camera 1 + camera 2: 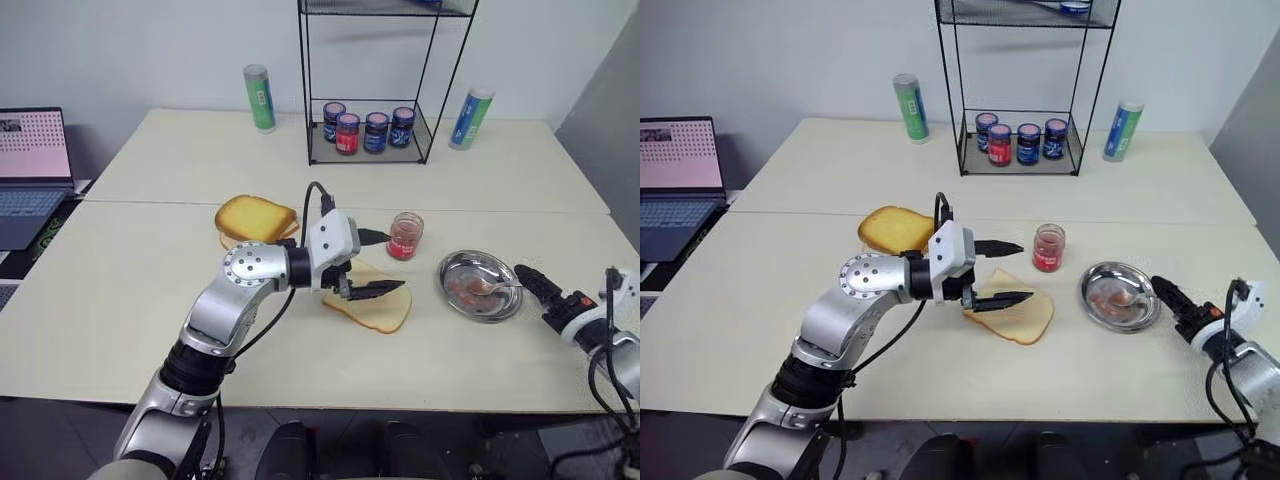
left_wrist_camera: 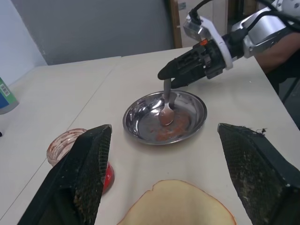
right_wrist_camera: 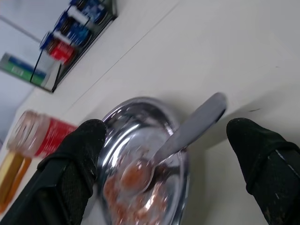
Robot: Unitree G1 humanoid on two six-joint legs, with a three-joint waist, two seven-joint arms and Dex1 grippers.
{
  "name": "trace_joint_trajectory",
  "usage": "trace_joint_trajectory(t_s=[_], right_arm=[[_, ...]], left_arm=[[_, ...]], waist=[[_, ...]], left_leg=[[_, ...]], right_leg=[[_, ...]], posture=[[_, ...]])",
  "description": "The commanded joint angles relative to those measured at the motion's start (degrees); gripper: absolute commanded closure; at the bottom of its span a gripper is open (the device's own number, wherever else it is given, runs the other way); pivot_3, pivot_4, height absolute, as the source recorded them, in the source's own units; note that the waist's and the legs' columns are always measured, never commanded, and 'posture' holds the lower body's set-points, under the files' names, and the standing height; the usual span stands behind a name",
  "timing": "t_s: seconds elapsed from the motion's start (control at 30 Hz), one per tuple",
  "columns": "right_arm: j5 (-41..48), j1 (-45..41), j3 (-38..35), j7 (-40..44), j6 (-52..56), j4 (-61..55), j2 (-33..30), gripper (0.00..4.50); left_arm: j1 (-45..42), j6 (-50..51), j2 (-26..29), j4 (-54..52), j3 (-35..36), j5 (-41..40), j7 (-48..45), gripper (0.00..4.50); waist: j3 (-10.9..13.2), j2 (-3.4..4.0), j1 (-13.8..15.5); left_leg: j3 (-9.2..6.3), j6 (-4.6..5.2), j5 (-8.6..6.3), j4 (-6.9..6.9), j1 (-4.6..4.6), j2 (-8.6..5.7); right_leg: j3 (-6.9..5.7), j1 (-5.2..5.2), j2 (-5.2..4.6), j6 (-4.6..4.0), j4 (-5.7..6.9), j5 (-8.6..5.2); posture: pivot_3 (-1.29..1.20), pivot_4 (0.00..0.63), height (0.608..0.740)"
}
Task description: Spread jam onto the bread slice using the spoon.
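Spoon (image 1: 487, 287) lies in the jam-smeared steel dish (image 1: 459, 268), jam jar (image 1: 404, 236) beside bread slice (image 1: 384, 310) mid-worktop; both pincers released, left pincer (image 1: 379, 262) over bread, right pincer (image 3: 171, 154) straddling spoon handle — looks like spreading's not finished, spoon regrasp pending.

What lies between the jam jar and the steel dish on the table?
Nothing: in the left eye view, only bare table separates the jam jar from the steel dish, which holds the spoon.
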Motion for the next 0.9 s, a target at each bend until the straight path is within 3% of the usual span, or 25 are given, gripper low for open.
trace_joint_trajectory(t_s=[0.03, 0.23, 0.33, 0.6, 0.9], right_arm=[[0.47, -2.89, -1.86, -0.2, -2.01, 3.55, 0.9, 0.0], [0.0, -5.6, -1.73, 0.64, -3.25, 7.06, 2.5, 0.0], [-0.27, -5.72, -1.71, 0.94, -3.63, 7.45, 2.66, 0.48], [0.63, -5.36, -2.64, 1.55, -4.07, 8.03, 3.06, 2.19], [2.12, -5.35, -2.99, 1.72, -4.67, 6.62, 4.1, 4.43]], left_arm=[[-1.78, -0.05, -0.48, -1.15, 0.09, -0.13, 1.05, 0.74], [-2.32, 0.31, -0.56, -1.32, -0.06, -0.45, 1.37, 0.74], [-2.33, 0.12, -0.37, -1.17, -0.04, -0.52, 1.13, 0.72], [-2.38, -0.77, -0.37, -0.23, -0.39, -0.39, 0.68, 0.72], [-3.12, -1.95, -0.54, 1.27, -0.41, -0.1, 0.45, 0.72]], waist=[[-0.01, 0.0, -0.04], [-0.05, 0.01, -0.36], [-0.06, 0.01, -0.4], [-0.06, 0.02, -0.41], [-0.08, 0.03, -0.33]], left_leg=[[0.0, 0.0, 0.0, 0.0, 0.0, 0.01], [0.11, 0.0, 0.0, 0.01, 0.08, 0.04], [0.13, 0.0, 0.0, 0.01, 0.1, 0.06], [0.15, 0.0, 0.0, -0.02, 0.1, 0.09], [0.14, 0.0, 0.0, -0.03, 0.08, 0.08]], right_leg=[[0.0, 0.0, 0.0, 0.0, 0.0, 0.0], [0.11, 0.03, 0.01, 0.05, 0.01, 0.04], [0.13, 0.03, 0.01, 0.05, 0.01, 0.05], [0.15, 0.01, 0.01, 0.05, 0.0, 0.05], [0.13, 0.02, 0.01, 0.06, -0.04, 0.05]], posture=[[0.0, 0.15, 0.74], [0.0, 0.15, 0.74], [0.0, 0.15, 0.74], [0.0, 0.15, 0.74], [0.0, 0.15, 0.74]])
